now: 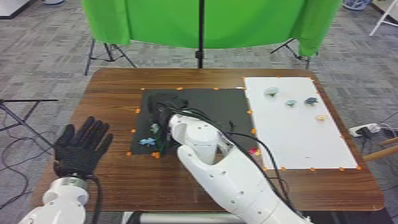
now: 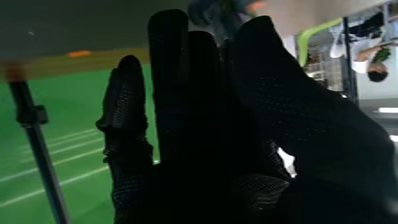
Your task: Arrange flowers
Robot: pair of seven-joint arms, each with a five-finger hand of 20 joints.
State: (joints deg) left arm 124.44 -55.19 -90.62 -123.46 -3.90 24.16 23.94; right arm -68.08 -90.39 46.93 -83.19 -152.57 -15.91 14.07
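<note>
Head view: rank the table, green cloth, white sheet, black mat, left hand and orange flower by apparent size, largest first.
1. Table
2. Green cloth
3. White sheet and black mat: too close to rank, the mat being partly covered
4. Left hand
5. Orange flower

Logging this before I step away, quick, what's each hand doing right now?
Left hand: open, fingers straight, holding nothing.
Right hand: partly open; whether its tips touch anything can't be told.
</note>
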